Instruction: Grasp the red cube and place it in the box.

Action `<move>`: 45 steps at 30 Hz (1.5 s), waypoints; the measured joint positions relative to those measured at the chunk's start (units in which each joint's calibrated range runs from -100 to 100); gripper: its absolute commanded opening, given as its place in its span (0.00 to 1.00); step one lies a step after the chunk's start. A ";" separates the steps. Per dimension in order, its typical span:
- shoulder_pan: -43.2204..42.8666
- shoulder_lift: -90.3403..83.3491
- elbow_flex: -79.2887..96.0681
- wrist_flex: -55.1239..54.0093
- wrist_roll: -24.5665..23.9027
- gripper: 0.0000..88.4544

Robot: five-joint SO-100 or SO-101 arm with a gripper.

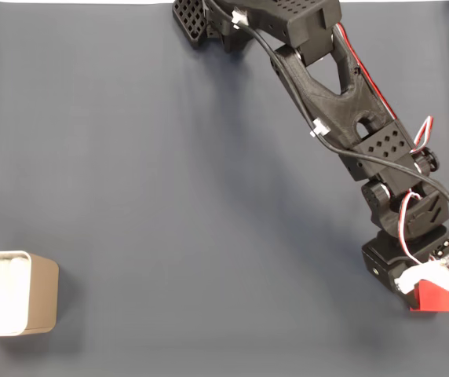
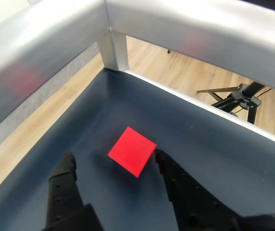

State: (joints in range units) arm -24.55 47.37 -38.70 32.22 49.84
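Note:
The red cube (image 1: 431, 298) rests on the dark mat at the lower right of the fixed view, partly covered by the arm's wrist. In the wrist view the red cube (image 2: 131, 151) lies flat between my two black fingers. My gripper (image 2: 113, 159) is open, its right finger tip close to the cube's right corner and its left finger well apart from it. In the fixed view the fingers themselves are hidden under the arm. The box (image 1: 42, 294), beige with a white lining, stands at the far lower left of the fixed view.
The black arm (image 1: 342, 102) reaches from the top middle down to the right. A metal rail (image 2: 185, 29) and a post (image 2: 112, 48) border the mat's corner close beyond the cube, with wooden floor and a tripod behind.

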 measured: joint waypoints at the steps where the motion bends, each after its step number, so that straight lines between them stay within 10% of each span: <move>1: 0.00 0.17 -0.36 0.00 0.00 0.44; 45: -2.15 3.82 -3.71 -2.31 -0.05 0.44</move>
State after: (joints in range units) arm -26.71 51.19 -42.41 29.91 49.79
